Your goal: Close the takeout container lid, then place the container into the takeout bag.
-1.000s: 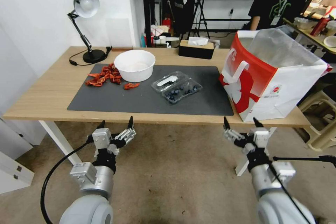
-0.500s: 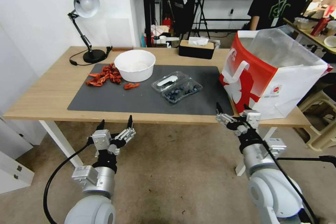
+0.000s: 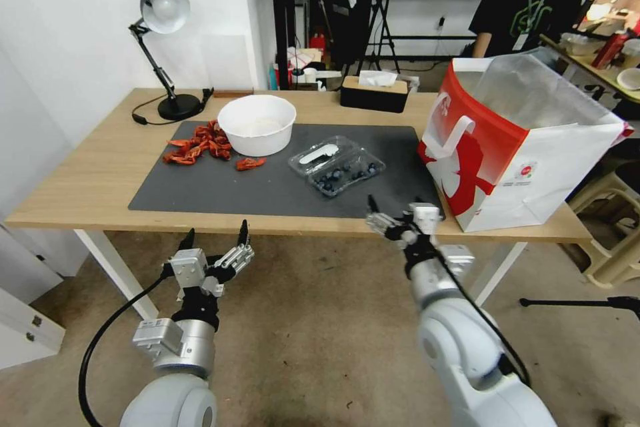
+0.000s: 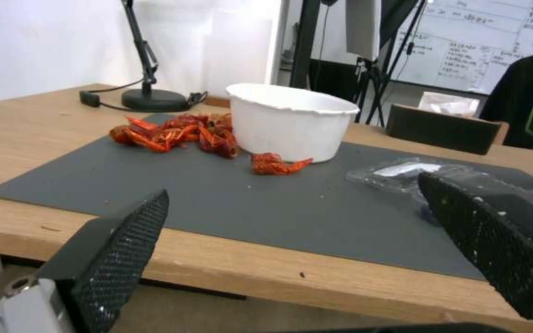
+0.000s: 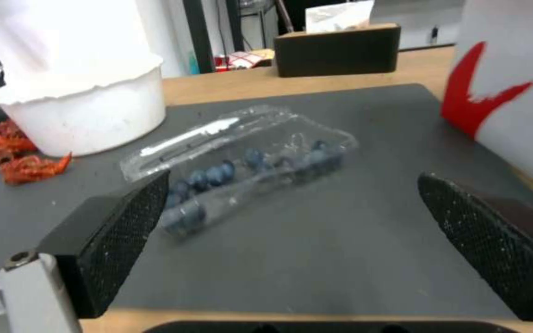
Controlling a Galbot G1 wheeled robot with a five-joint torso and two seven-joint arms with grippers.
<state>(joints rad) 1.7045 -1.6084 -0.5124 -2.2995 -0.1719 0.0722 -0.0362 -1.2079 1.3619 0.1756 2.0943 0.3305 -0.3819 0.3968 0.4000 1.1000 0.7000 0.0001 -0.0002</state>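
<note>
The takeout container [image 3: 337, 166] lies open on the dark mat [image 3: 200, 190], ahead of my right tool [image 3: 393, 210] and a little to its left, with bare mat between us. Its long axis runs on a slant across the mat, from near-left to far-right as I look down from the head. The lid [image 3: 319, 153], with its white sticker, lies flat on the far side, toward the white bowl [image 3: 257, 123], and the blueberry half faces me. My right tool hangs just over the near edge of the table [image 3: 80, 180], clearly the nearer of the two. Its fingers [image 5: 115, 240] stand wide apart, holding and touching nothing, and the container sits between them in the wrist view. My left tool [image 3: 213, 243] waits below the table's front edge, well off to the left, also spread wide and empty. The takeout bag [image 3: 517, 147] stands upright on the right end of the table, mouth open, near my right side. I judge the lid must swing toward me to close, so I would reach past the berries to get behind it.
</note>
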